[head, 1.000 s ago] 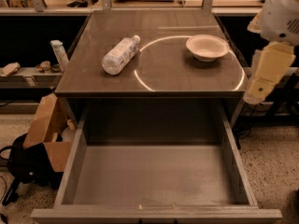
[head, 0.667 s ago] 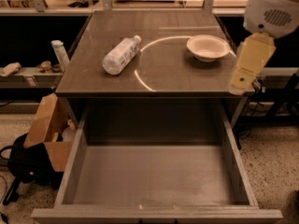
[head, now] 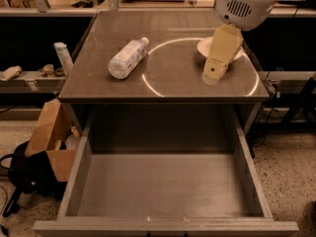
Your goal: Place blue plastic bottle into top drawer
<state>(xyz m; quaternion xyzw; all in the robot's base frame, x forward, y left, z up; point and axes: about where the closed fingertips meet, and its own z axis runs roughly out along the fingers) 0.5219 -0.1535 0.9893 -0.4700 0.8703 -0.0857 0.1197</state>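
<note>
Gripper (head: 211, 75): open or shut, cannot tell; carries nothing you can see. Top drawer (head: 163, 186) pulled out under counter (head: 173, 85) front edge. Blue plastic bottle (head: 127, 58) lies on side left of centre, cap toward back edge. White bowl (head: 203, 47) near back-right corner, just behind gripper. Swing left, grasp across ribbed body; round, likely rolls. Arm drops from back-right corner, slanting forward-left.

The single camera sits high in front of the surface (head: 168, 78), tilted steeply down and facing its far edge from fairly near. The open top drawer (head: 163, 181) fills the lower frame. The tool (head: 212, 75) hangs at upper right, over the surface.
</note>
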